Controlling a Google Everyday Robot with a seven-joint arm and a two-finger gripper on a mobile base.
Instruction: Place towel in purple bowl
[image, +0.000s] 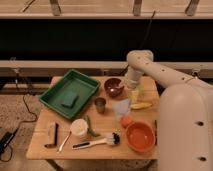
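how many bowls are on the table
2. The purple bowl sits at the back middle of the table, just left of the gripper. The orange bowl is at the front right corner. None appears hidden.
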